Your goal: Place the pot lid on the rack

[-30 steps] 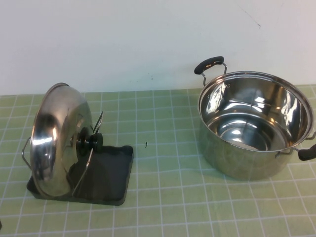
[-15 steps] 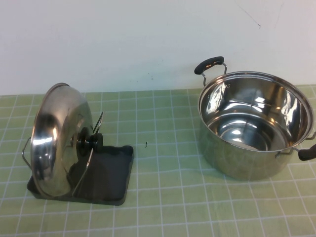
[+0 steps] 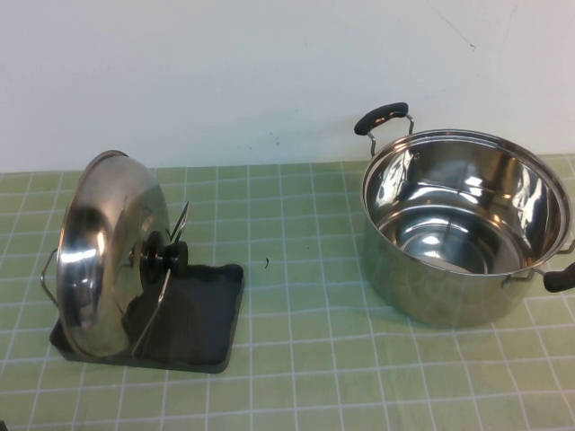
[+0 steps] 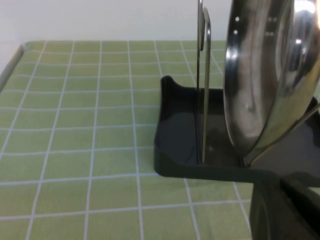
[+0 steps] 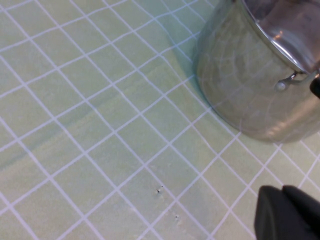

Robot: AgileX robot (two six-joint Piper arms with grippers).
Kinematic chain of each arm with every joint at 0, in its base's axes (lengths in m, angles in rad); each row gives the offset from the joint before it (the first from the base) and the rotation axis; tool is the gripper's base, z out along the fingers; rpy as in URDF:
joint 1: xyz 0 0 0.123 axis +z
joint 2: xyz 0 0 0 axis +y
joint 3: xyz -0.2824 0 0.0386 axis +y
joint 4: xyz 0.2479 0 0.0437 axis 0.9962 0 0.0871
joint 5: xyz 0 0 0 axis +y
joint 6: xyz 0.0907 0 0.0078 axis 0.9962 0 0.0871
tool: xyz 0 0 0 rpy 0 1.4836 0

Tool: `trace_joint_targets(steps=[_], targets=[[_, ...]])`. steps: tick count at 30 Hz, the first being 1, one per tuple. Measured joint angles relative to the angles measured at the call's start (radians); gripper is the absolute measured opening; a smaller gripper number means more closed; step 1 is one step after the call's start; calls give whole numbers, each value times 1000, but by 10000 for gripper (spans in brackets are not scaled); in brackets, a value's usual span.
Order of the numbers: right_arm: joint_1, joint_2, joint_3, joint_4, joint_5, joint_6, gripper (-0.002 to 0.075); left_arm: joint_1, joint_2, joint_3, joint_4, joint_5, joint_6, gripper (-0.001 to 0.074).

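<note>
At the left of the high view, the large round domed shiny steel pot lid (image 3: 108,256) with its black centre knob stands on edge, leaning among the thin silver wire loops of the small dark grey rectangular tray rack (image 3: 193,314). On the right of the green checked tablecloth (image 3: 296,296) sits the deep stainless-steel pot (image 3: 463,224) with black handles, well apart from the rack. The left gripper (image 4: 287,210) and right gripper (image 5: 287,212) appear only as dark shapes in the lower right corners of their wrist views, and I cannot tell whether either is open or closed.

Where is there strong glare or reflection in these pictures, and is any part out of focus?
High view: bright reflections on the pot lid and inside the pot. Left wrist view: lid sharp, the left gripper a dark blur at the corner. Right wrist view: pot wall softly blurred, the right gripper blurred too.
</note>
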Motion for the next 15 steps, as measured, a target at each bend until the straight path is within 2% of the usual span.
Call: trace_joint_targets(steps=[15], targets=[[0,0,0,0,0,0,-1,0,0,0,8,7,-4,-2]])
